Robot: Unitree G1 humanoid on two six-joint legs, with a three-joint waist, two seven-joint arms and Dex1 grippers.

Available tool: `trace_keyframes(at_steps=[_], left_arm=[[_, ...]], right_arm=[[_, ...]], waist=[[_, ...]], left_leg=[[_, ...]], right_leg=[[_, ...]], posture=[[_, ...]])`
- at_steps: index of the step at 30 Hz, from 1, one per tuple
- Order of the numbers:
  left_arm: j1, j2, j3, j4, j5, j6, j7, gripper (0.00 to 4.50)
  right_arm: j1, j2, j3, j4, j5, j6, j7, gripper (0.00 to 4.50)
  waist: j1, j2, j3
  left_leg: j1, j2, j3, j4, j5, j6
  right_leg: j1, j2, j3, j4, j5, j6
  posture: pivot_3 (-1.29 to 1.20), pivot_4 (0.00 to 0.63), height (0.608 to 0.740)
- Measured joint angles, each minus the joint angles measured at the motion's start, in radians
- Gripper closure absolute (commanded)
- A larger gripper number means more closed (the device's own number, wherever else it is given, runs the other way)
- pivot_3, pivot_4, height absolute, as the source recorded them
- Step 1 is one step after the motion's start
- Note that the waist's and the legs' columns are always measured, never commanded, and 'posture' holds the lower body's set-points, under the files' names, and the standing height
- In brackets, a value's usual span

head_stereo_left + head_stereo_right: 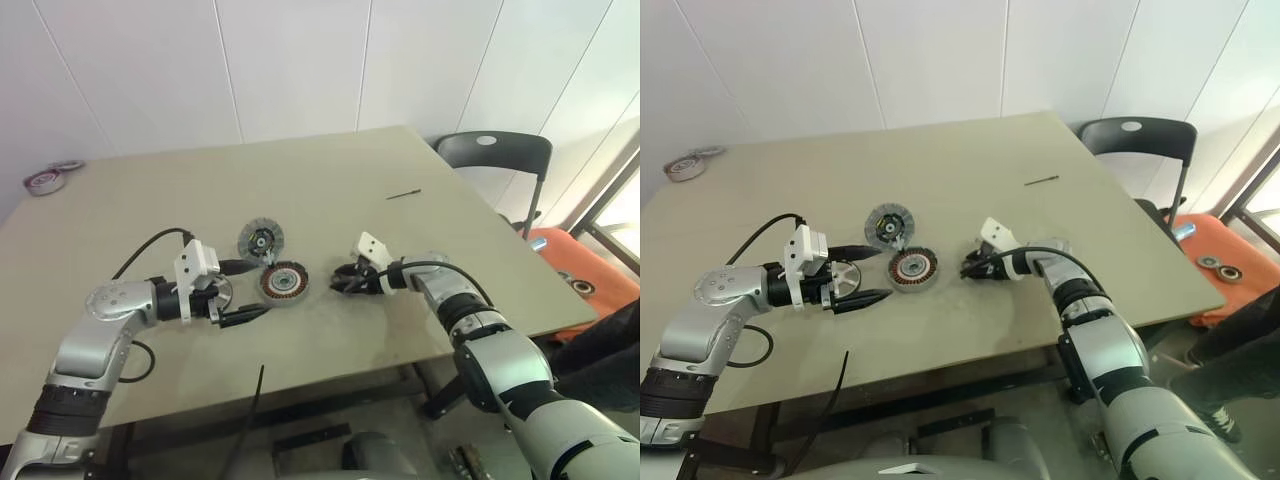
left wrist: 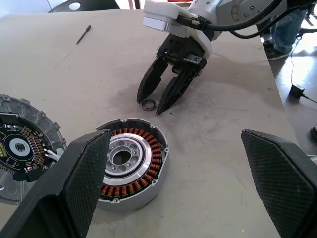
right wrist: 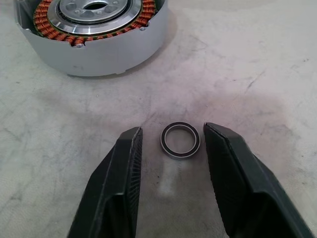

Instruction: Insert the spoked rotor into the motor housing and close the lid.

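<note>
The motor housing [image 1: 283, 284], a round metal shell with a ring of copper windings, lies on the table between my two grippers. Just behind it lies the lid [image 1: 261, 240], a flat grey disc with a dark centre. My left gripper [image 1: 248, 292] stands wide open to the left of the housing, holding nothing. Under its wrist shows part of a silvery-white round piece [image 1: 846, 277], probably the spoked rotor, mostly hidden. My right gripper [image 3: 172, 135] is low over the table, right of the housing. Its fingers [image 3: 121, 163] are apart on either side of a small black ring [image 3: 180, 140], with a narrow gap on each side.
A thin dark rod [image 1: 403, 194] lies far back on the right of the table. Small round parts [image 1: 45, 180] sit at the far left corner. A black chair [image 1: 495, 150] and an orange surface [image 1: 580, 270] with parts stand beyond the right edge.
</note>
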State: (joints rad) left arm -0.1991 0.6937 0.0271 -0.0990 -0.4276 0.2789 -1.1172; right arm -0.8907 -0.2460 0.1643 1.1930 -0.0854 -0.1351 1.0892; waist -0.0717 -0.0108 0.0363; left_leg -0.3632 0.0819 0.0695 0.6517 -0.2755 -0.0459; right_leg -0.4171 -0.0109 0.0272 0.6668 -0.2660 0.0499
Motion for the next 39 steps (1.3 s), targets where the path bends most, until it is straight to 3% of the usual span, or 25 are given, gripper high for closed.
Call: trace_keyframes(at_steps=[1, 4, 19, 27, 39], left_arm=[[0.000, -0.001, 0.000, 0.000, 0.000, 0.000, 0.000, 0.00], [0.000, -0.003, 0.000, 0.000, 0.000, 0.000, 0.001, 0.00], [0.017, 0.003, 0.000, -0.007, -0.011, 0.013, -0.013, 0.00], [0.065, 0.039, 0.005, -0.041, -0.037, 0.022, -0.037, 0.00], [0.103, 0.074, 0.060, -0.063, -0.049, 0.026, -0.032, 0.00]], right_arm=[[0.001, 0.001, 0.000, 0.000, 0.000, 0.000, 0.000, 3.57], [0.002, 0.001, 0.001, 0.000, -0.007, 0.001, -0.012, 3.57], [0.002, 0.000, -0.004, -0.006, -0.007, 0.001, 0.004, 3.57], [-0.001, 0.000, -0.012, -0.140, 0.037, 0.035, 0.112, 3.57], [-0.006, 0.044, -0.005, -0.229, 0.069, 0.108, 0.145, 3.57]], waist=[[0.000, 0.000, 0.000], [0.000, 0.000, 0.000], [-0.001, 0.000, 0.000], [-0.001, 0.000, 0.000], [0.000, 0.001, 0.000]], left_leg=[[0.003, 0.000, 0.000, 0.000, 0.000, 0.000], [0.009, 0.000, 0.000, -0.001, 0.000, 0.000], [0.008, 0.000, 0.000, -0.001, 0.000, 0.000], [0.008, 0.000, 0.000, -0.004, 0.000, 0.000], [0.007, 0.000, 0.001, -0.004, 0.000, 0.000]], right_leg=[[0.002, 0.000, 0.000, 0.000, 0.000, 0.000], [0.008, 0.000, 0.000, -0.001, -0.001, -0.001], [0.007, 0.000, 0.000, -0.001, -0.001, 0.000], [0.006, 0.000, 0.000, -0.002, -0.001, 0.000], [0.005, 0.000, 0.000, -0.002, -0.001, 0.000]], posture=[[0.00, 0.000, 0.740], [0.00, 0.000, 0.740], [0.00, 0.000, 0.740], [0.00, 0.000, 0.740], [0.00, 0.000, 0.740]])
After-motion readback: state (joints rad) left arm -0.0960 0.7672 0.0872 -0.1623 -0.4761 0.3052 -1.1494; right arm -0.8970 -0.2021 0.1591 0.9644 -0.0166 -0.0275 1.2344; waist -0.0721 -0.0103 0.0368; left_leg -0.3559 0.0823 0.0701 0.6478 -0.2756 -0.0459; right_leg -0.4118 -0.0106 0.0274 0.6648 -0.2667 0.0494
